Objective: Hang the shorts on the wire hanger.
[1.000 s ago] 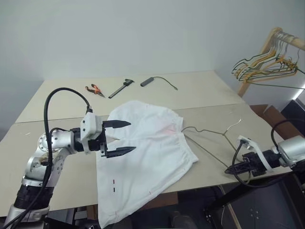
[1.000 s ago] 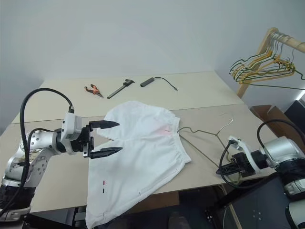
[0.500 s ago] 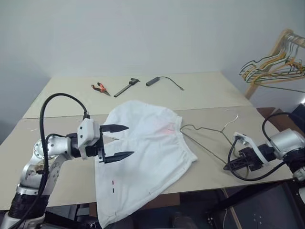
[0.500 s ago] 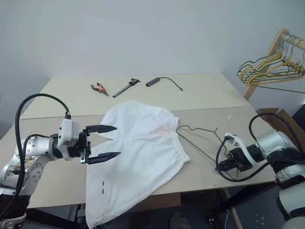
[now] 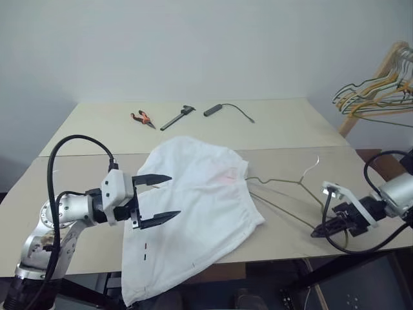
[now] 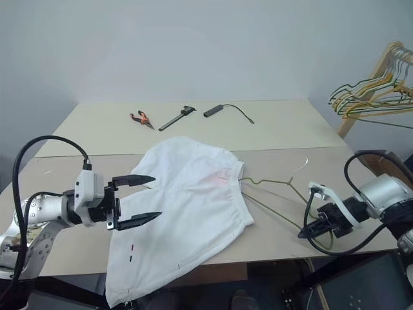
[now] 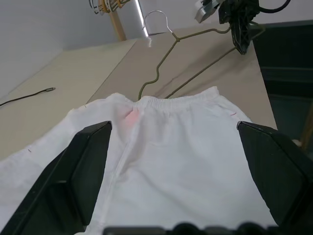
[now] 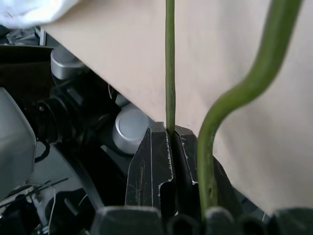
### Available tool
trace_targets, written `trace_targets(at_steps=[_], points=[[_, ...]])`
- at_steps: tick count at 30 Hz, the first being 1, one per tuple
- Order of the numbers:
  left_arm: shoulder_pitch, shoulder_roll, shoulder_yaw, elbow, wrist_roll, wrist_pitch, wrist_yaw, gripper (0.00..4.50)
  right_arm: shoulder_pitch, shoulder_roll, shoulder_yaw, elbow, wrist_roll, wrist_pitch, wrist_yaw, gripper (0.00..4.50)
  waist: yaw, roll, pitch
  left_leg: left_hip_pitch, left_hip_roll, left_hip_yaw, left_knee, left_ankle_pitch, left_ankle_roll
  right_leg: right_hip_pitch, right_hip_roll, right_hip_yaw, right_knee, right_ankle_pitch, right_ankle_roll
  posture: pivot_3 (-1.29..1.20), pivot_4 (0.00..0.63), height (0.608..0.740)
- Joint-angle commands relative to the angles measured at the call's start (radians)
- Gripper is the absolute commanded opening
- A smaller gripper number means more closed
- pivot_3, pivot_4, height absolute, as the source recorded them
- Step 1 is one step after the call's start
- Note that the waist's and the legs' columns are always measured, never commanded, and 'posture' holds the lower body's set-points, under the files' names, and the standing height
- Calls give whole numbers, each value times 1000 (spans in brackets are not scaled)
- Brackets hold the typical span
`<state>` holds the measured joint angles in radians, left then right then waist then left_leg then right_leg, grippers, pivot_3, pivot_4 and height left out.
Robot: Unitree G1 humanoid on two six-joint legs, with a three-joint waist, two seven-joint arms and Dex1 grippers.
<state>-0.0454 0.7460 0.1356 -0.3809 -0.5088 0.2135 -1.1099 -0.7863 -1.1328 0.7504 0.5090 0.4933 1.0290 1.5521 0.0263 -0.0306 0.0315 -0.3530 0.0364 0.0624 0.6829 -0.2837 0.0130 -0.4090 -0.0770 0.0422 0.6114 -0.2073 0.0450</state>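
free: bare table (image 5: 84, 187) around shorts (image 5: 193, 206) | blocked: pliers (image 5: 143, 118), caliper (image 5: 178, 117) at far edge

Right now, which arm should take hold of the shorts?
Left. Its gripper is open and hovers over the shorts. The right gripper is shut on the wire hanger at the table's near edge.

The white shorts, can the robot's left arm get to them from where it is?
Probably yes. The left pincer hangs open right over the near side of the shorts, which lie flat on the table. Nothing sits between its fingers and the cloth, so the way looks free.
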Motion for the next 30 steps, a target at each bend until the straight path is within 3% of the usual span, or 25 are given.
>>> trace_targets(at_steps=[1,9,13,23,30], points=[[-5,7,8,-35,5,-26,7,4469,-74,110,-10,135,-64,-35,62,0,1,0,0,0,0,0,0,0,0,0,0,0,0,0,0,174,0,740],[7,25,25,-53,3,-26,13,4469,-180,289,-146,468,-184,-83,18,0,44,0,0,-9,-1,0,0,0,0,-8,0,0,0,3,-5,217,0,740],[33,29,33,-67,1,-31,17,4469,-216,334,-214,545,-227,-114,30,0,68,1,0,-15,-1,-1,1,1,-1,-15,0,-2,1,4,-5,221,0,740],[31,42,45,-75,4,-31,38,4469,-256,453,-206,621,-323,-180,59,0,76,1,0,-15,-1,-2,1,1,-2,-15,1,-3,3,4,-6,262,0,740],[42,49,55,-88,1,-25,47,4469,-334,530,-362,767,-367,-228,-90,0,77,1,0,-15,0,-2,1,2,-2,-15,1,-3,3,4,-6,276,0,740]])
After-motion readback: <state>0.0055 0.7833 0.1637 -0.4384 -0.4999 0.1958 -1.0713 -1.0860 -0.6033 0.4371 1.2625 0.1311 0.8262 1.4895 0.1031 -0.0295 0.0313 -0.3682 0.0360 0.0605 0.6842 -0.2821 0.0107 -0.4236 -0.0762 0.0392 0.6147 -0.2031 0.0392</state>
